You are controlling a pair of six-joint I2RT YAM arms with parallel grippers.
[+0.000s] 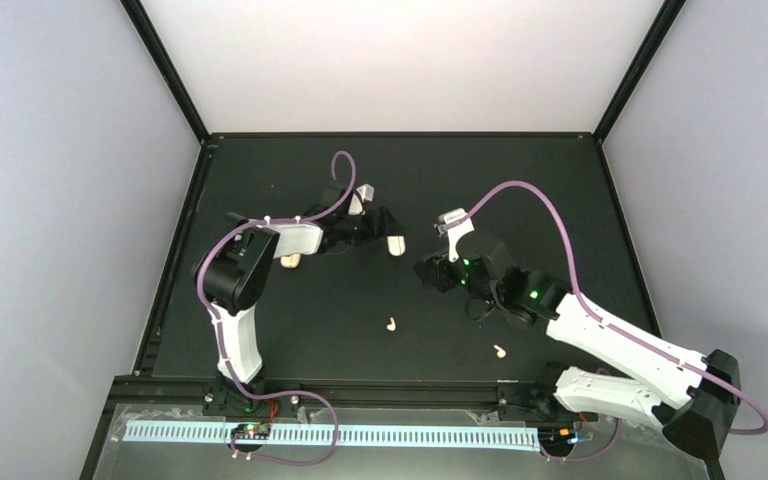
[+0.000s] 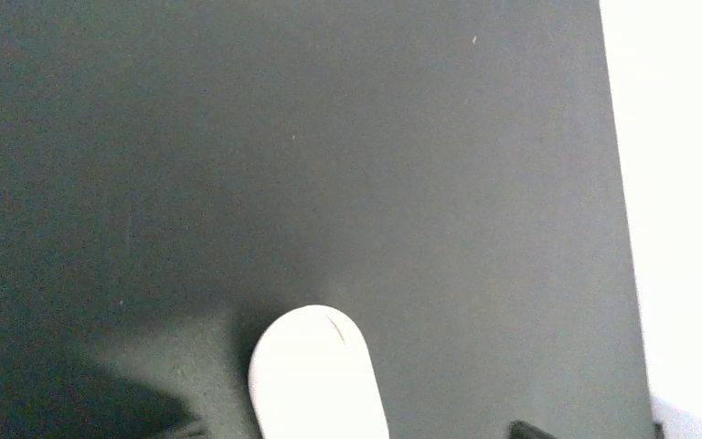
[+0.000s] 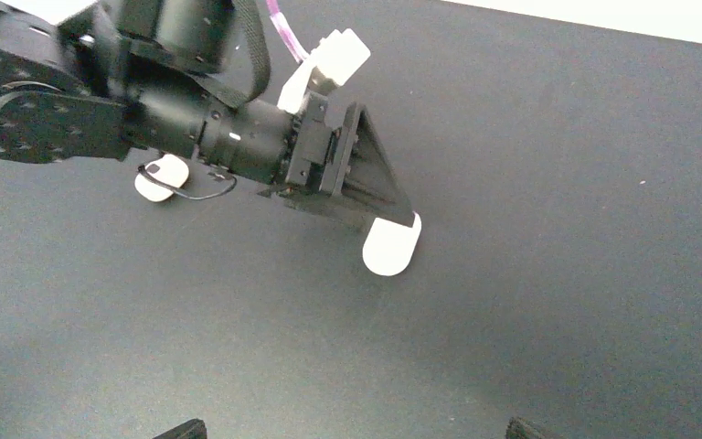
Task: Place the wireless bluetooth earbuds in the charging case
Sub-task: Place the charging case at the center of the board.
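Observation:
The white pill-shaped charging case (image 1: 396, 244) lies shut on the black mat at the tip of my left gripper (image 1: 388, 232). In the left wrist view the case (image 2: 315, 375) sits between the jaws, and one dark fingertip (image 2: 532, 428) stands well off to its side; this gripper is open. Two cream-white earbuds lie loose nearer the arms, one (image 1: 390, 323) mid-table and one (image 1: 500, 351) by the right arm. My right gripper (image 1: 428, 268) hovers open and empty right of the case (image 3: 390, 245), with its fingertips (image 3: 183, 428) far apart.
A small peach-tan lump (image 1: 290, 261) rests under the left forearm, also visible in the right wrist view (image 3: 160, 178). Purple cables loop above both arms. The mat's black frame (image 1: 400, 135) borders the back, with white walls beyond.

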